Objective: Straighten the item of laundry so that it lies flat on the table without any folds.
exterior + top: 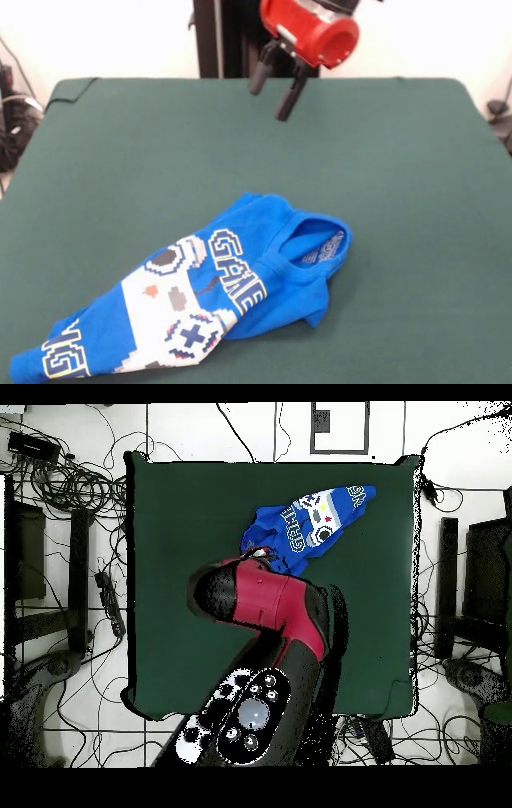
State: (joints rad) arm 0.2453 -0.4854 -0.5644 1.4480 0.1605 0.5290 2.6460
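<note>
The item of laundry (216,300), a bright blue T-shirt with a white game-controller print and yellow-outlined lettering, lies crumpled and folded near the table's front edge, its collar (316,244) turned up at the right. In the overhead view the shirt (305,524) sits in the upper right part of the green table (180,544). My gripper (274,88) hangs high above the table (120,160), above the shirt's collar end and apart from it. Its two black fingers (288,98) stand apart with nothing between them. From overhead the red arm (270,599) hides the gripper.
Cables and dark equipment (70,484) lie on the floor around the table. A black post (216,36) rises behind the table's far edge. Wide green surface lies to the left and right of the shirt.
</note>
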